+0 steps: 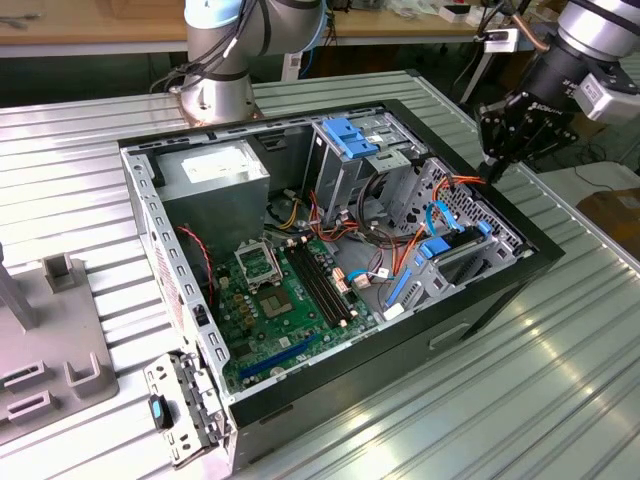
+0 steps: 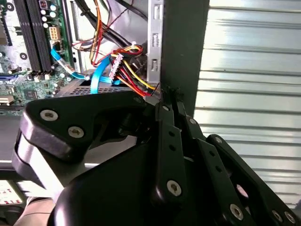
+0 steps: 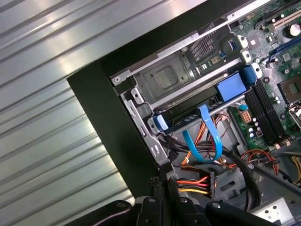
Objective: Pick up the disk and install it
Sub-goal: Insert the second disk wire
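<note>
Ribbed metal table (image 1: 560,380) bearing an open black computer case (image 1: 400,360), lid off, green motherboard (image 1: 280,300) exposed. At the exterior view's right, inside the case, a grey drive cage (image 3: 164,80) with the disk (image 3: 188,115) seemingly slotted edge-on beneath its top plate, blue frame ends showing at either side, a blue flat cable (image 3: 207,136) looping away from it. Above the case wall just beside that cage, the black gripper (image 1: 492,172), fingertips pinched together on red-and-yellow power wires (image 3: 195,184).
</note>
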`<state>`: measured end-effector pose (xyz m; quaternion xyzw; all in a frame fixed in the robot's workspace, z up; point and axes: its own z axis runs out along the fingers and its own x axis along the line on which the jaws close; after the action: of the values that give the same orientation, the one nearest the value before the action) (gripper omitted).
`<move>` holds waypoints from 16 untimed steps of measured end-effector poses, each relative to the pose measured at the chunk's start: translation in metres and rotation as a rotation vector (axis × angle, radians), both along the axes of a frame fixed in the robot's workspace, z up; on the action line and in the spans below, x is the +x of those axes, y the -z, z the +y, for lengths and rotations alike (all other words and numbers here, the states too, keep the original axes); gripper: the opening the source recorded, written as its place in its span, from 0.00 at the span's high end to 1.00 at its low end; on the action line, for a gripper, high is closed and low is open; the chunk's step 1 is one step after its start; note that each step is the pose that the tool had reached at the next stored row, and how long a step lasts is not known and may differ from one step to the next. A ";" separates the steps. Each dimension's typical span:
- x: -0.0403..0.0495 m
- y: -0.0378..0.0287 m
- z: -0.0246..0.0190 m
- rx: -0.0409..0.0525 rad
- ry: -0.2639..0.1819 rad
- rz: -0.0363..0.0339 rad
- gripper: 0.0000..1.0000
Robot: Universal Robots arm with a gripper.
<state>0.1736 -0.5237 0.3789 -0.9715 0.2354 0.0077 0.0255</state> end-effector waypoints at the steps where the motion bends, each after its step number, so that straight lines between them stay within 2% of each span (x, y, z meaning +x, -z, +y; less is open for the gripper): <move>1: -0.0040 0.0000 -0.0001 0.0000 0.000 -0.0013 0.84; 2: -0.0084 0.0001 -0.0002 0.0001 0.000 -0.0024 0.84; 3: -0.0088 0.0002 -0.0003 0.0001 0.004 -0.0024 0.84; 7: -0.0088 0.0008 -0.0002 -0.0002 0.100 -0.0024 0.84; 9: -0.0088 0.0012 -0.0002 -0.0004 0.134 -0.0024 0.84; 12: -0.0089 0.0013 -0.0003 -0.0004 0.138 -0.0024 0.84; 14: -0.0089 0.0014 -0.0003 -0.0002 0.163 -0.0023 0.84; 16: -0.0089 0.0014 -0.0003 -0.0005 0.232 -0.0023 0.84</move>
<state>0.1646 -0.5240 0.3774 -0.9377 0.3465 0.0035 0.0263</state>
